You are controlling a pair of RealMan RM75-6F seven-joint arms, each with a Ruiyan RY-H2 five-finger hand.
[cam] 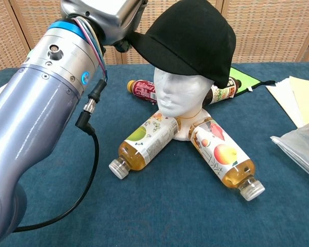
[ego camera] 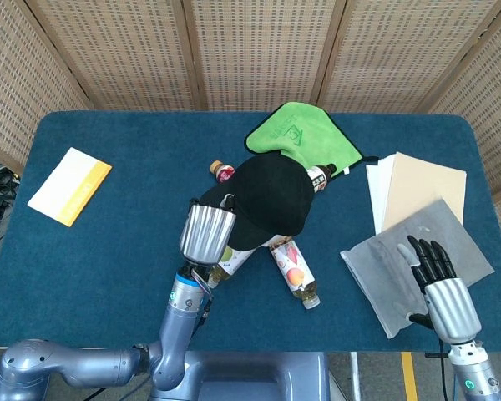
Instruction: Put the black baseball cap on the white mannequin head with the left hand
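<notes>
The black baseball cap (ego camera: 271,196) (cam: 190,36) sits on top of the white mannequin head (cam: 177,95), brim pointing toward the robot's left. My left hand (ego camera: 207,234) (cam: 105,15) is at the brim's edge and grips it, fingers curled over the front of the brim. From the head view the cap hides the mannequin's face. My right hand (ego camera: 438,280) hovers open with fingers close together above a grey bag (ego camera: 392,267) at the table's right front and holds nothing.
Four bottles lie around the mannequin's base: a green-label one (cam: 144,141), a peach-label one (cam: 224,157), a red one (cam: 141,88) and one behind the head at right. A green cloth (ego camera: 301,134) lies behind, paper sheets (ego camera: 422,188) at right, a yellow-white booklet (ego camera: 69,185) at far left.
</notes>
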